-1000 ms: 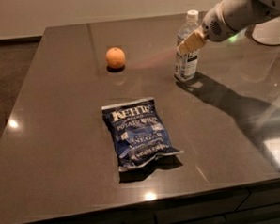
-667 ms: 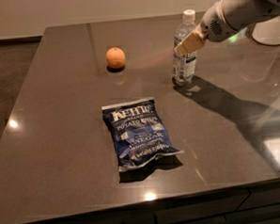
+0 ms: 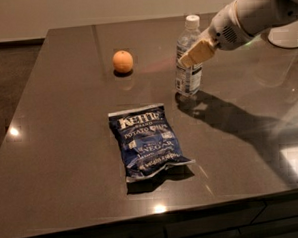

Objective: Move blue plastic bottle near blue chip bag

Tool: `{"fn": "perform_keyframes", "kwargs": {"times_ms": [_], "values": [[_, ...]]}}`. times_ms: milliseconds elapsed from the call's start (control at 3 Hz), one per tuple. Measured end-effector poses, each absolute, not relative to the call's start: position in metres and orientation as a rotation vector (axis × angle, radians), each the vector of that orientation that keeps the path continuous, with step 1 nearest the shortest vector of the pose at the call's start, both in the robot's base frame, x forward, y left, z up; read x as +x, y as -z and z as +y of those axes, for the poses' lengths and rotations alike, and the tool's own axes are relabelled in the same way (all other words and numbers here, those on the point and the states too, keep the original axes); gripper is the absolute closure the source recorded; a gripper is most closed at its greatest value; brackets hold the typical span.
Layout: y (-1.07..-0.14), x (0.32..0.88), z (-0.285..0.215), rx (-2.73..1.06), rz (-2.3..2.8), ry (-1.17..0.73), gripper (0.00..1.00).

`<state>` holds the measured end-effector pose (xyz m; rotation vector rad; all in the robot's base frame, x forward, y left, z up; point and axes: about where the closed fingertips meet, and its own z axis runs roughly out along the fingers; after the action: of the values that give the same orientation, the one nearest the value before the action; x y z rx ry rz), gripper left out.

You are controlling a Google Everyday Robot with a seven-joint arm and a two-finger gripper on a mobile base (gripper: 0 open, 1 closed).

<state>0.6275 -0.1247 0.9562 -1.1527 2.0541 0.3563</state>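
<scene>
High view down over table (image 3: 66,160), fingers (image 3: 198,52) clasping bottle (image 3: 188,78), upper right

arm (image 3: 261,9) extends from right, gripper (image 3: 191,56) clasping blue plastic bottle (image 3: 188,80).

Bottle (image 3: 188,75): clear, white cap, blue-white label, upright, far right part of table (image 3: 65,145). Can't tell if the base touches the surface. Gripper (image 3: 192,53) clamps it just below the shoulder, coming from the right. Bag (image 3: 146,141): navy, white Kettle lettering, silvery crimped ends, flat, face-up, front-left of the bottle, well apart.
</scene>
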Motion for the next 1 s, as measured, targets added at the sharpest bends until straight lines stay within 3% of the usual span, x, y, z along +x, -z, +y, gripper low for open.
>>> {"fn": "perform_keyframes", "kwargs": {"times_ms": [1000], "values": [[-0.944, 0.580, -0.110, -1.243, 1.985, -0.457, 1.00]]}}
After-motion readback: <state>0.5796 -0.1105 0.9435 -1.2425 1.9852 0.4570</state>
